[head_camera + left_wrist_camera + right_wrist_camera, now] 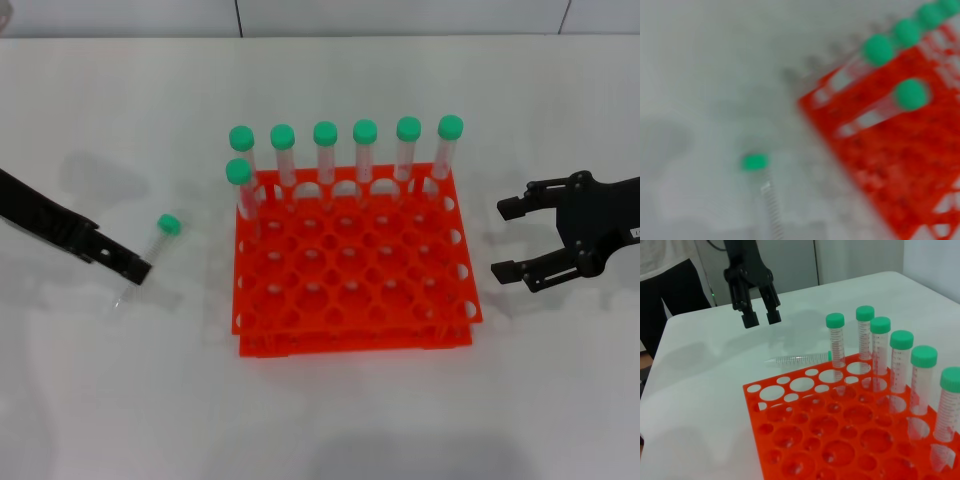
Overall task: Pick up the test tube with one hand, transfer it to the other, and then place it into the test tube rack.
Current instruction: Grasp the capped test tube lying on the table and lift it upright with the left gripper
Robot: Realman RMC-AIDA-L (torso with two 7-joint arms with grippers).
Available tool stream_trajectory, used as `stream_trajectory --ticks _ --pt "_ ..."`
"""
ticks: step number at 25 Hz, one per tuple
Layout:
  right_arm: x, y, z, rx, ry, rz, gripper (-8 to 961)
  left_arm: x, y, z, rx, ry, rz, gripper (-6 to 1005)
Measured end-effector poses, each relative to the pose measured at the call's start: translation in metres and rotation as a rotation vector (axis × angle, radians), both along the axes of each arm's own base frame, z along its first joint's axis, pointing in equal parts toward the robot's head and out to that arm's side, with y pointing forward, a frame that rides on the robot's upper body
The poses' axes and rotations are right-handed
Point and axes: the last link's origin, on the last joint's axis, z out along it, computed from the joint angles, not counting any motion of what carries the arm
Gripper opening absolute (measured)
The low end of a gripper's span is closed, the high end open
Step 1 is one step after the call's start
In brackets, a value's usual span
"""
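The left claw hangs well above the white tabletop, at about 9 o'clock from the test tube rack. In the right wrist view this claw points down with its two fingers a little apart — open, with nothing between them. Its tip is well above the test tube, but it is not holding it.

The test tube lies flat on the tabletop, off the rack's 9 o'clock side. Its green cap points toward 1 o'clock and its clear pointy end toward 7 o'clock. The left wrist view shows the cap too, with the tube blurry below it.

The right claw floats at 3 o'clock from the rack, a short way from it. Its fingers are spread wide — open and empty.

The rack is bright orange-red with rows of round holes. Seven other green-capped tubes stand up in it. Six are in the far row at 12 o'clock, and one is just in front at the 9 o'clock end.
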Motion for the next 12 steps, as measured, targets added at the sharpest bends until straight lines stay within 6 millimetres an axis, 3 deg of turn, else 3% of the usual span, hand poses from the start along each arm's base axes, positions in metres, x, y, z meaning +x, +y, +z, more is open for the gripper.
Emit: stream_trajectory --ticks 6,12 --pt "-0.002 0.001 -0.001 -0.001 0.002 0.004 862 -0.003 0.003 -0.01 -0.03 0.152 0.019 874" --pt "-0.001 -0.002 -0.004 -0.005 0.006 0.005 862 -0.009 0.007 -0.025 -0.016 0.195 0.027 874"
